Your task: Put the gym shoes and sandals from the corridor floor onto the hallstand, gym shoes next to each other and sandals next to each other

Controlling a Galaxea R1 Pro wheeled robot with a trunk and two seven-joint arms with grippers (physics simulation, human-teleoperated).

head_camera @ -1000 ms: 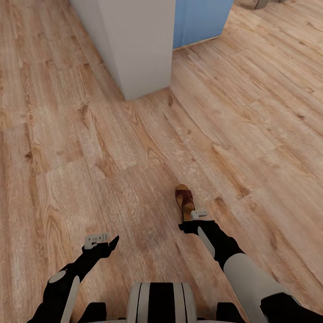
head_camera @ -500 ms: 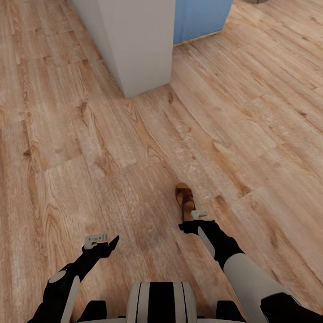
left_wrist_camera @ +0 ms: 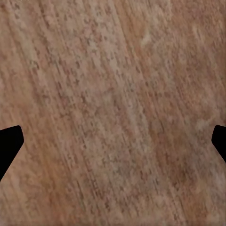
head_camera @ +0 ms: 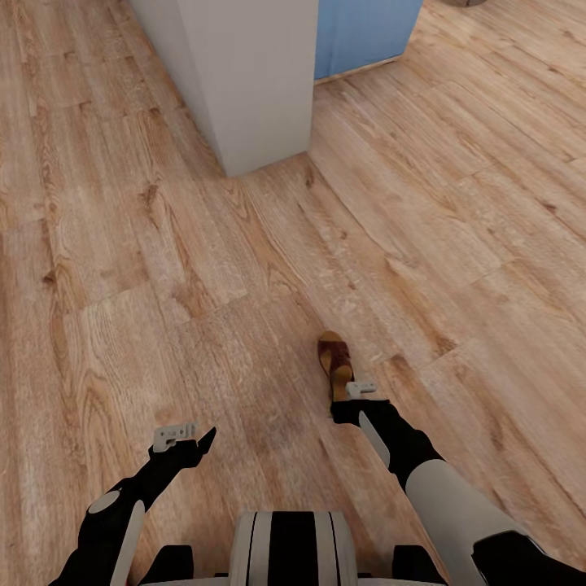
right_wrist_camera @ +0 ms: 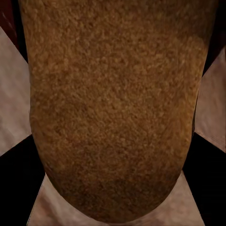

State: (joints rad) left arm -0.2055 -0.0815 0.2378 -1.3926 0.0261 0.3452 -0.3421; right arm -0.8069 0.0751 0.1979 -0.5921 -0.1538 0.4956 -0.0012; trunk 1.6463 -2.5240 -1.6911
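I have the right tool [head_camera: 348, 400] at the heel end of one sandal [head_camera: 334, 358], which lies on the corridor floor [head_camera: 456, 244] just ahead of my right arm. In the right wrist view the tan footbed [right_wrist_camera: 113, 103] runs between the two dark fingers [right_wrist_camera: 19, 183], which stand either side of the heel, but I cannot tell whether they are pressing on it or merely flanking it. The left tool [head_camera: 185, 439] hangs over bare planks, well to the sandal's left, spread wide with nothing between its fingertips [left_wrist_camera: 8, 146].

My worry is the grip. A hold at the heel alone (if that is what I have) leaves most of the sandal hanging forward of the fingers, so I judge it could pivot or slide out on the lift. The footbed looks soft and rounded at that end, which may let it squirm. Driving the tool lower could also jam the fingers into the floor.

The room: light wood-grain planks all round the sandal, a pale grey-white block [head_camera: 244, 81] standing well beyond it, and a blue panel [head_camera: 366, 32] just to the right of that block.
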